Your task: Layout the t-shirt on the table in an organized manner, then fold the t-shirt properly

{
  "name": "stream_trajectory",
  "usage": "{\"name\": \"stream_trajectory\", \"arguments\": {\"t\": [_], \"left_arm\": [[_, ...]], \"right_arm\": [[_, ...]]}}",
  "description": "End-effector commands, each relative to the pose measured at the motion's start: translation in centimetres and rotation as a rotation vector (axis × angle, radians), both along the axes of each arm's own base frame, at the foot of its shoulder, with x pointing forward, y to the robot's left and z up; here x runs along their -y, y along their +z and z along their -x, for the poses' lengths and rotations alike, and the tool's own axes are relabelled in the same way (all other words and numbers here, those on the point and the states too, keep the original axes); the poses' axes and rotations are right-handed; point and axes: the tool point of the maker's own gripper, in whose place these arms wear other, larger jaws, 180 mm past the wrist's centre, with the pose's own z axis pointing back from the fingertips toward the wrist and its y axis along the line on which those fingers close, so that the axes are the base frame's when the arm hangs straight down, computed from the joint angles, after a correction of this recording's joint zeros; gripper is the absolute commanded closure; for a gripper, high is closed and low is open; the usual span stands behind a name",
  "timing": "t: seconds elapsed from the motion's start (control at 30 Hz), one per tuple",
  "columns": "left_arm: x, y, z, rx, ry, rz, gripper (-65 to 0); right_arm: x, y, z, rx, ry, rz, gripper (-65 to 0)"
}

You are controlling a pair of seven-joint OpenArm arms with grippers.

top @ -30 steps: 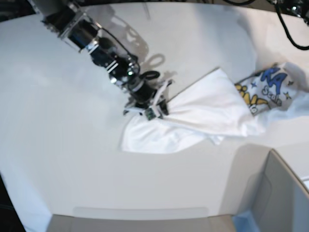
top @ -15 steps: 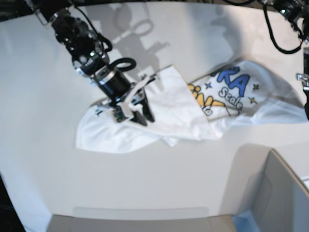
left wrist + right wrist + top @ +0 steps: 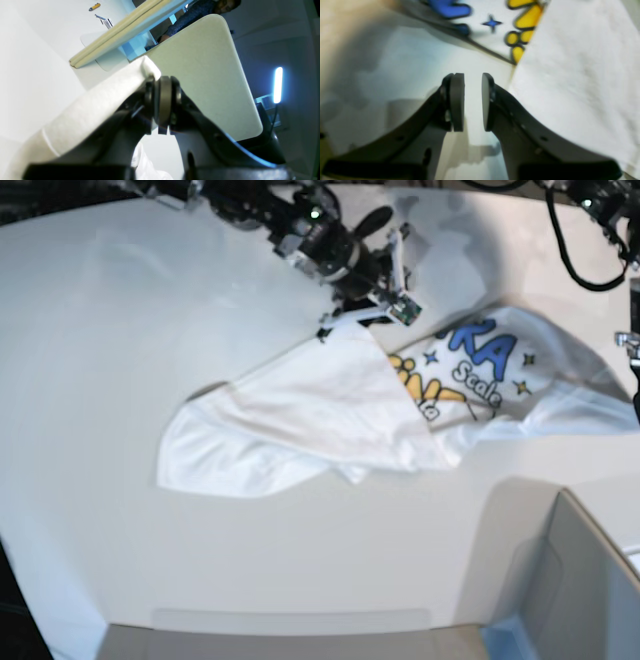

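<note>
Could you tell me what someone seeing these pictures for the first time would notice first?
Most likely the t-shirt, lying crumpled across the middle of the white table, a plain white flap folded over part of its blue and yellow print. Next, the right gripper hovering above the shirt's far edge, jaws slightly apart and empty in its wrist view. At the right edge, the left gripper is shut on a bunched strip of the white cloth.
</note>
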Motion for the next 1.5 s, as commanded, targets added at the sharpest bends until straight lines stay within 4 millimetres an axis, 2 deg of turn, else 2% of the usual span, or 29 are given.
{"name": "stream_trajectory", "arguments": {"t": [0.0,0.2,0.33,0.43,0.63,0.8,0.93,1.1,1.33,1.4,1.47], "left_arm": [[-0.1,1.3,0.0,0.036,-0.004,-0.028,-2.9],[-0.1,1.3,0.0,0.036,-0.004,-0.028,-2.9],[-0.1,1.3,0.0,0.036,-0.004,-0.028,-2.9],[0.0,1.3,0.0,0.036,-0.006,-0.028,-2.9],[0.0,1.3,0.0,0.036,-0.006,-0.028,-2.9],[0.0,1.3,0.0,0.036,-0.005,-0.026,-2.9],[0.0,1.3,0.0,0.036,-0.004,-0.026,-2.9],[0.0,1.3,0.0,0.036,-0.004,-0.026,-2.9],[0.0,1.3,0.0,0.036,-0.004,-0.026,-2.9],[0.0,1.3,0.0,0.035,-0.003,-0.025,-2.9],[-0.1,1.3,0.0,0.035,-0.002,-0.026,-2.9]], "right_arm": [[-0.1,1.1,-0.8,0.048,-0.029,-0.008,-12.6],[0.1,1.8,-2.5,0.170,-0.132,0.076,-13.6],[0.2,0.0,-2.7,0.135,-0.153,0.135,-21.9],[0.2,-0.4,-2.5,0.127,-0.148,0.144,-26.2],[0.5,-2.0,-2.2,0.104,-0.140,0.186,-26.1],[0.8,-2.3,-2.2,0.101,-0.144,0.196,-26.2],[2.4,-2.9,-2.8,0.076,-0.203,0.205,-26.2],[5.6,-4.1,-4.1,0.055,-0.280,0.249,-26.1],[6.8,-7.6,-3.8,0.009,-0.258,0.350,-26.0],[6.9,-8.1,-3.4,-0.002,-0.252,0.362,-23.5],[6.8,-8.0,-3.4,0.000,-0.251,0.358,-17.0]]}}
